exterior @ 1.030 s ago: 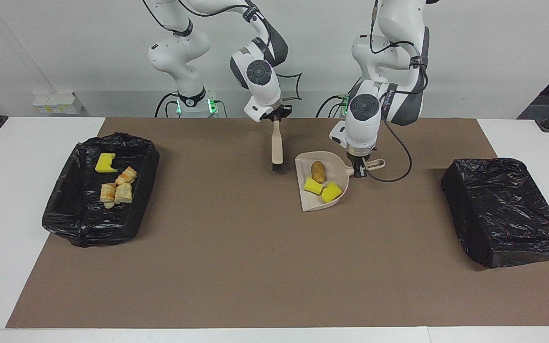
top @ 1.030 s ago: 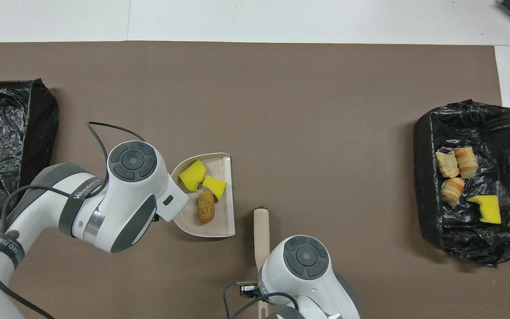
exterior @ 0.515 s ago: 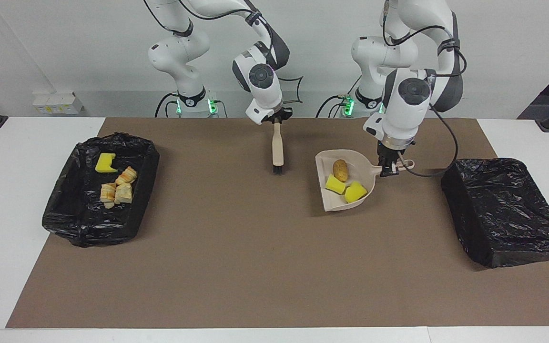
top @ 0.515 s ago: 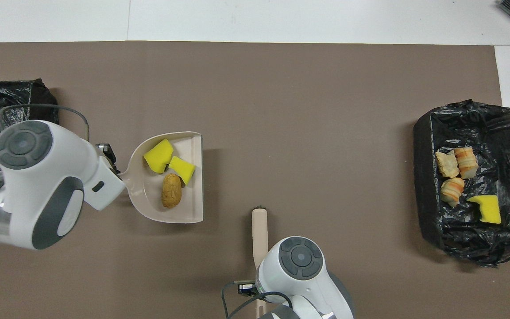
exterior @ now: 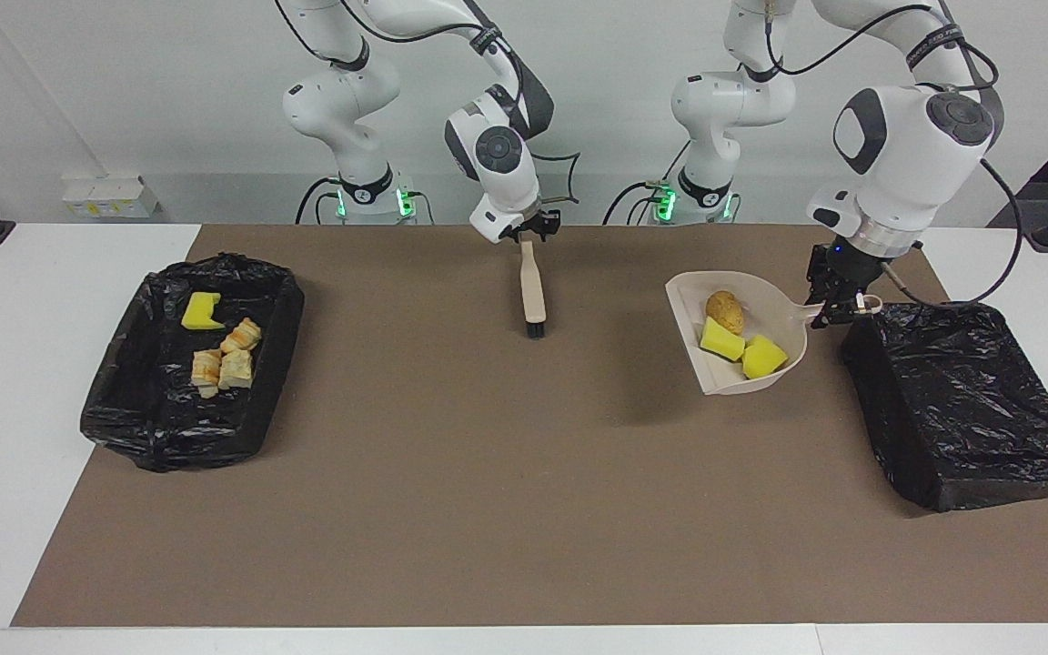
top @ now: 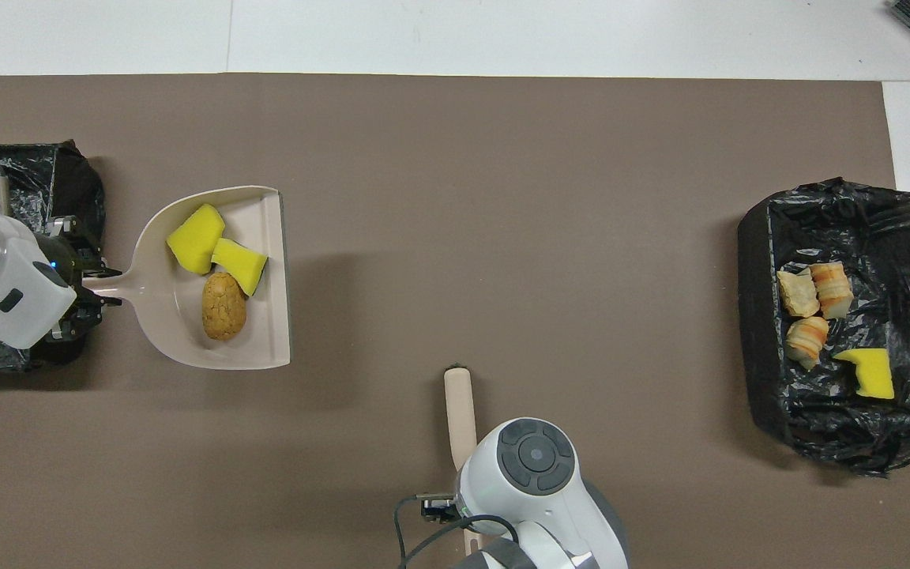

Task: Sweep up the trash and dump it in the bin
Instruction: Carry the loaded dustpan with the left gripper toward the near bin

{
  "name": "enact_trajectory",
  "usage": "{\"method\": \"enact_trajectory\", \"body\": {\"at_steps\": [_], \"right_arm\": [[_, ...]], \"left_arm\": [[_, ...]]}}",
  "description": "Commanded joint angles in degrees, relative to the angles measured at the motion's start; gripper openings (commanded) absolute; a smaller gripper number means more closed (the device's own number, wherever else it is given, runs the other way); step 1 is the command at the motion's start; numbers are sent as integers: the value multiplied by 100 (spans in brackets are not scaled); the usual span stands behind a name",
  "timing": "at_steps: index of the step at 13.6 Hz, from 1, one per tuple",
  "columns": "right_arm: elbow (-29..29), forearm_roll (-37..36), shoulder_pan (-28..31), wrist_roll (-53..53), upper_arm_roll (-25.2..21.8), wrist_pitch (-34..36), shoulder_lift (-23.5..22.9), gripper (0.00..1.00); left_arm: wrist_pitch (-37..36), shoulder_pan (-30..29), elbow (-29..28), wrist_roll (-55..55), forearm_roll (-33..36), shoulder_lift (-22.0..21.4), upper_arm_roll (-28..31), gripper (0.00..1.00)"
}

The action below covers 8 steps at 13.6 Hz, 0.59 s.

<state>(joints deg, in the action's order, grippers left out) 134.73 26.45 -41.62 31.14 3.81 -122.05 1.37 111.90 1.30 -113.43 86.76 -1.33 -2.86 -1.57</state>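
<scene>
Beige dustpan (exterior: 742, 350) carrying two yellow sponge chunks (exterior: 742, 349) and brown nugget (exterior: 725, 311), handle clamped in left gripper (exterior: 831, 305) beside black-lined bin (exterior: 970, 409); right gripper (exterior: 531, 229), grip undeterminable, at brush (exterior: 531, 289) handle

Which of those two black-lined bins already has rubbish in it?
The bin at the right arm's end: bread-like lumps and a yellow sponge chunk lie inside. The other bin, beside the raised dustpan, shows only black plastic.

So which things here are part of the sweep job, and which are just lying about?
Job: dustpan in left gripper, two yellow sponge chunks and brown nugget in it, brush at right gripper, black bin at left arm's end, second bin with scraps.
Idle: white boxes, brown mat.
</scene>
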Motion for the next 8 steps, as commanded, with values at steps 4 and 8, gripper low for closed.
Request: {"method": "enact_trajectory", "body": {"at_steps": [4,8], "right_arm": [[-446,-245,600,-397,-38,6,-155,100],[-570,-902,1172,-434,-47,85,-76,100]], "left_arm": [[-326,-253,119,131,-236,22,-45,0],[-344,-463,128,297,-245,22,-45,0]]}}
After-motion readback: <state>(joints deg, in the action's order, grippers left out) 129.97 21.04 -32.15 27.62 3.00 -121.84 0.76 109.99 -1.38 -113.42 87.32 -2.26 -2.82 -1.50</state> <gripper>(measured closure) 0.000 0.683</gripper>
